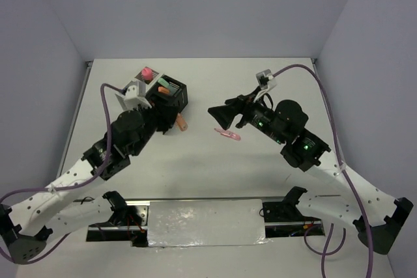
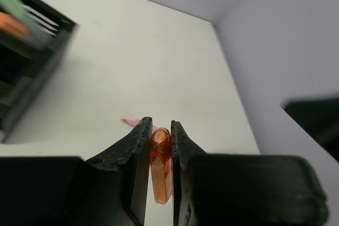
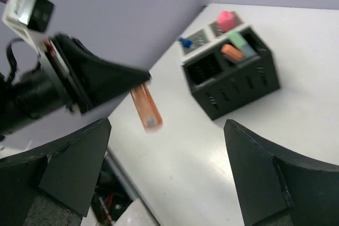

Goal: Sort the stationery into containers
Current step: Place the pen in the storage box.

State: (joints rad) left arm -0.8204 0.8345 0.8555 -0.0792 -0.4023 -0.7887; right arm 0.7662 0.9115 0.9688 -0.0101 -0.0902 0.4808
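Observation:
My left gripper (image 1: pixel 174 124) is shut on an orange marker (image 1: pixel 183 123), held off the table just right of the bin cluster; the marker shows between its jaws in the left wrist view (image 2: pixel 160 162). The black bin (image 1: pixel 174 94) holds an orange marker (image 3: pixel 232 52) and a green one (image 3: pixel 241 43). A white bin (image 3: pixel 197 38) holds a blue-capped pen (image 3: pixel 185 42); another holds a pink-capped bottle (image 1: pixel 146 71). A pink marker (image 1: pixel 228 135) lies on the table. My right gripper (image 1: pixel 216 118) is open and empty, just above and left of it, facing the left gripper (image 3: pixel 106 78).
The bins stand at the table's back left, partly hidden by my left arm. Grey walls close the back and both sides. A silver plate (image 1: pixel 205 222) and cables lie between the arm bases at the near edge.

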